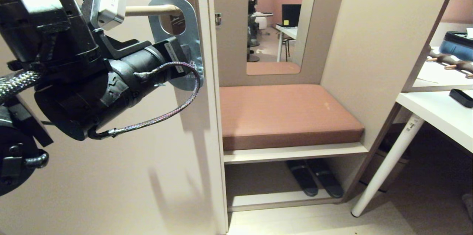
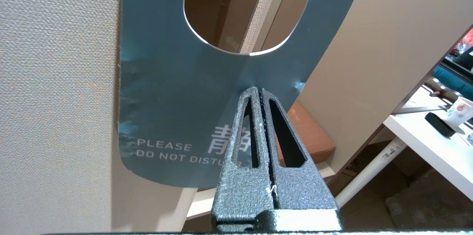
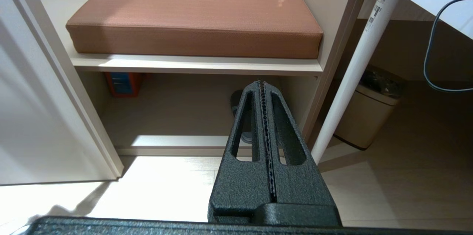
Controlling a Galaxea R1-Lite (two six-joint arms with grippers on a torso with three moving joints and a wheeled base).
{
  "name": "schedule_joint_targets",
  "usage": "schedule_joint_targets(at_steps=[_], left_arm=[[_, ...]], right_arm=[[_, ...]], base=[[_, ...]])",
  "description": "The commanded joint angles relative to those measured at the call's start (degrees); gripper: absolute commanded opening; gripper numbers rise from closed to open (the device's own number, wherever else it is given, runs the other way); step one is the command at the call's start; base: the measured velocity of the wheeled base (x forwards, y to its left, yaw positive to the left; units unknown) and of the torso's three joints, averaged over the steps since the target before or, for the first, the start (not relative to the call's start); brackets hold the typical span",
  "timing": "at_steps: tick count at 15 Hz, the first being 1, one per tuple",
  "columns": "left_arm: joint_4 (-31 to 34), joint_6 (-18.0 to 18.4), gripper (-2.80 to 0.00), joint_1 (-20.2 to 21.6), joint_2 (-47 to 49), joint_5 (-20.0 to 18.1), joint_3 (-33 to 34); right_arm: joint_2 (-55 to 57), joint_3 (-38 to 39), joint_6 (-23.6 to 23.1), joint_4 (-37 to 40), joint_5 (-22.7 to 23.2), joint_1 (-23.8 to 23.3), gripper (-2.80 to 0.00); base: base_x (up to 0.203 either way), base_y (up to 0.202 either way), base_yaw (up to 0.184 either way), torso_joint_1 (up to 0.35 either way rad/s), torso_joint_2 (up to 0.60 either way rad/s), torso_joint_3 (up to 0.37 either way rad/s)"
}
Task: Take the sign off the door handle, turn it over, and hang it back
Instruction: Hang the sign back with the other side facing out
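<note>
The sign (image 1: 192,24) hangs by its round hole on the door handle (image 1: 147,10), a cream lever on the door at the left. Its blue face (image 2: 177,98), reading PLEASE DO NOT DISTURB, is turned toward me. My left gripper (image 2: 258,90) is shut, with its tips against the blue face just below the hole; a faint bend runs from them up to the hole. No card shows between the fingers. In the head view the left wrist hides the sign's lower part. My right gripper (image 3: 261,82) is shut on nothing, low in front of the bench.
Right of the door edge (image 1: 210,116) is an alcove with a brown cushion (image 1: 288,113) on a bench and slippers (image 1: 314,177) beneath. A white table (image 1: 439,116) on a slanted leg stands at the right, with a bin (image 3: 369,109) under it.
</note>
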Motion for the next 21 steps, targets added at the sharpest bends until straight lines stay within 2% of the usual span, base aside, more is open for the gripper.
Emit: schedule_joint_targets(at_steps=[1, 21], left_arm=[[-0.32, -0.11, -2.8, -0.01, 0.5, 0.1, -0.2], [-0.32, -0.14, -2.8, -0.54, -0.18, 0.19, -1.72]], right_arm=[[0.05, 0.01, -0.04, 0.02, 0.04, 0.1, -2.8], [0.05, 0.01, -0.04, 0.02, 0.04, 0.1, -2.8]], base=[[0.0, 0.0, 0.0, 0.0, 0.0, 0.0], [0.0, 0.0, 0.0, 0.0, 0.0, 0.0]])
